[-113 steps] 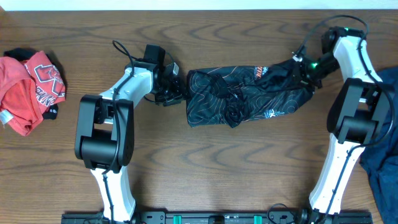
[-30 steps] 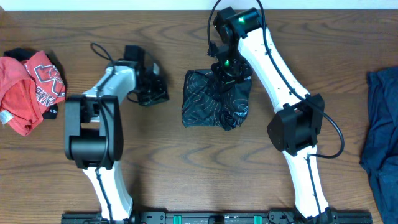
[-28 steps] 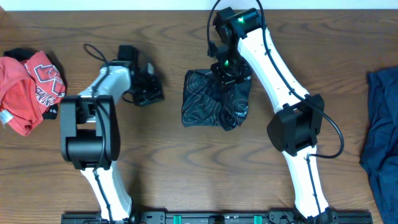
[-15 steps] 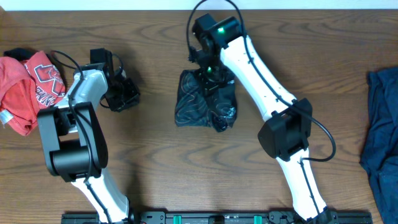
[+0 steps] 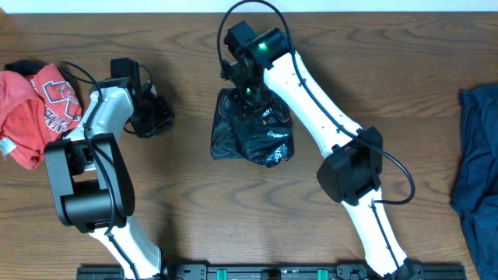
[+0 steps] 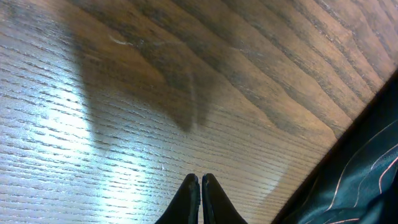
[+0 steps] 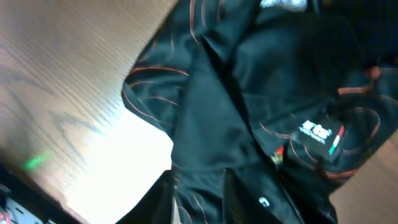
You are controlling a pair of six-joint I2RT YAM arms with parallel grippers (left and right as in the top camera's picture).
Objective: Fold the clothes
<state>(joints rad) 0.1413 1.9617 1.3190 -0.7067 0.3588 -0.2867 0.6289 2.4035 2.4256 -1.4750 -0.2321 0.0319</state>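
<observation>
The black jersey (image 5: 250, 138) with thin orange lines lies bunched in a folded bundle at the table's middle. My right gripper (image 5: 247, 96) is at its far edge, and its fingers are partly open above the jersey (image 7: 249, 124) in the right wrist view (image 7: 196, 202). My left gripper (image 5: 152, 118) is shut and empty over bare wood to the jersey's left, apart from it. In the left wrist view (image 6: 201, 185) a corner of the jersey (image 6: 364, 180) shows at the lower right. The red T-shirt (image 5: 35, 109) lies crumpled at the far left. The dark blue garment (image 5: 475, 163) lies at the right edge.
The wooden table (image 5: 187, 210) runs across the whole view. Black cables loop above both arms near the far edge. The arm bases stand at the near edge.
The jersey went from a long spread shape to a folded bundle. My right gripper dragged it to the left. My left gripper drew away leftward, then held still.
</observation>
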